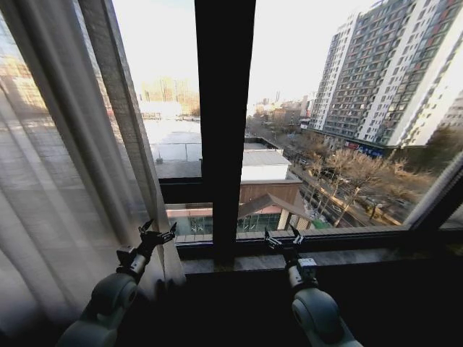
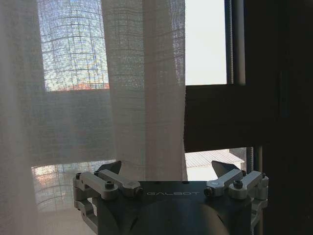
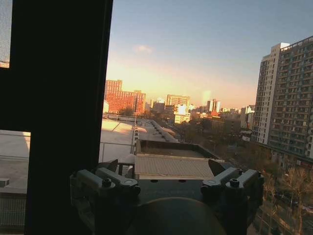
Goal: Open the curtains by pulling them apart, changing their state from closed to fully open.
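Observation:
The left curtain [image 1: 65,181], sheer white with vertical pleats, hangs bunched over the left part of the window, its inner edge near the dark centre bar. In the left wrist view its fabric [image 2: 142,88] hangs just beyond my open left gripper [image 2: 166,166], with nothing held. From the head camera, that left gripper [image 1: 159,230] sits at the curtain's lower inner edge. A pale strip of the right curtain [image 1: 436,189] shows at the far right edge. My right gripper [image 1: 283,236] is open near the sill, facing bare glass, and its fingers [image 3: 117,182] are spread on nothing.
A thick dark vertical frame bar [image 1: 224,123] splits the window; in the right wrist view it [image 3: 63,98] stands close beside the gripper. A dark sill [image 1: 347,256] runs below the glass. City buildings lie outside.

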{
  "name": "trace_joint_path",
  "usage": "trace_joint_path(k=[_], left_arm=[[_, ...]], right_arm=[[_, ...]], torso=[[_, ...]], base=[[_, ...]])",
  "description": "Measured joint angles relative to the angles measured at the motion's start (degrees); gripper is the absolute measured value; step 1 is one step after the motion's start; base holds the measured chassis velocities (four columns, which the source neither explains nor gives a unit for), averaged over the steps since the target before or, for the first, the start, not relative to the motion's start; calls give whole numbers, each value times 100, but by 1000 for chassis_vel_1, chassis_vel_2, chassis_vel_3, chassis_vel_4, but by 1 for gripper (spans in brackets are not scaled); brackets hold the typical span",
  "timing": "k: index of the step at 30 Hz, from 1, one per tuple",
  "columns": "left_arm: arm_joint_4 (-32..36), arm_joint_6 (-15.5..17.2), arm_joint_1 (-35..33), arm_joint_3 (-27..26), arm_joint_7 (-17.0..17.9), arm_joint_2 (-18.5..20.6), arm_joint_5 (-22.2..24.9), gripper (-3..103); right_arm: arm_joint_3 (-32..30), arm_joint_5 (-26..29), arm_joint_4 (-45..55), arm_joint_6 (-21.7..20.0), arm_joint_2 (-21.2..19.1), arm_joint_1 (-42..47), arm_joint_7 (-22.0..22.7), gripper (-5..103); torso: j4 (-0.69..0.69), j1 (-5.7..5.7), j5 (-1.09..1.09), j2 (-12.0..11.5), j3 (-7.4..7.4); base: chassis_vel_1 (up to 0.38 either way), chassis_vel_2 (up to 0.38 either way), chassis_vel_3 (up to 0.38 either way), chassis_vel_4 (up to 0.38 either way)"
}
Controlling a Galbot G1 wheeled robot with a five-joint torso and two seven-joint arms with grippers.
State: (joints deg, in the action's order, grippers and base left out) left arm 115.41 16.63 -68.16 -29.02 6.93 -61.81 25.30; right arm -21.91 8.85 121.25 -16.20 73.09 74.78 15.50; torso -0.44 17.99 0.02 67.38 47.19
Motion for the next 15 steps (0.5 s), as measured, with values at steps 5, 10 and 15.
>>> trace_joint_path(k=[5,10,15], left_arm=[[5,123,69,83,462,0,-87,100],[-116,175,159,125,696,27,-80,100],[-283,143,259,19,208,202,115,100]], right_arm=[[107,-10,-127,0,98,-81,0,100],[158,-32,-203,0,155,-116,-2,100],[123,-33,-205,1,126,-116,-3,100]], torso=[[1,0,0,0,0],[1,0,0,0,0],[1,0,-1,0,0]], base=[[0,0,0,0],[0,0,0,0],[0,0,0,0]])
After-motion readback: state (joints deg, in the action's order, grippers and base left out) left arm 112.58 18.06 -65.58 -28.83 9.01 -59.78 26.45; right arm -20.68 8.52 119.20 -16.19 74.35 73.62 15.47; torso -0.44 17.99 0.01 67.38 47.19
